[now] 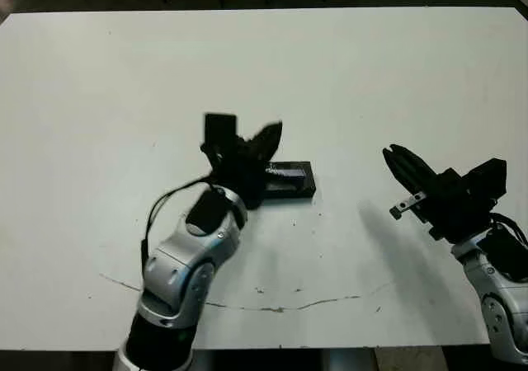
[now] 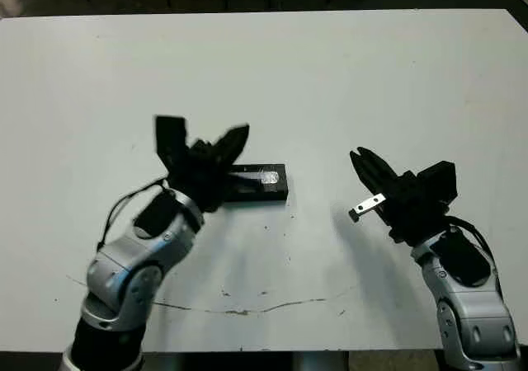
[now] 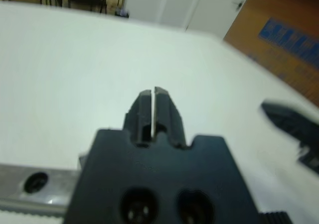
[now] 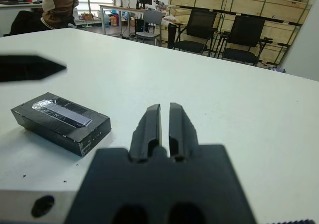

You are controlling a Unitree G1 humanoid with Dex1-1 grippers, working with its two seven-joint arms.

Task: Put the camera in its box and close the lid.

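Observation:
The box (image 1: 290, 179) lies at the table's middle as one black block, with the lid (image 4: 62, 112) flat on top of it and the lid's pale strip facing up. The camera is hidden. My left gripper (image 1: 275, 129) hovers over the box's left end with its fingers (image 3: 152, 104) pressed together, pointing up and away, holding nothing. My right gripper (image 1: 389, 153) hangs above the table to the right of the box, apart from it, also shut and empty; its fingers (image 4: 149, 127) point away and to the left, past the box.
A thin dark crack line (image 1: 272, 307) runs across the table near its front edge. Beyond the far edge stand office chairs (image 4: 199, 30), stacked crates (image 4: 249, 2) and a seated person (image 4: 57, 5). A brown panel (image 3: 284, 40) rises off the table's side.

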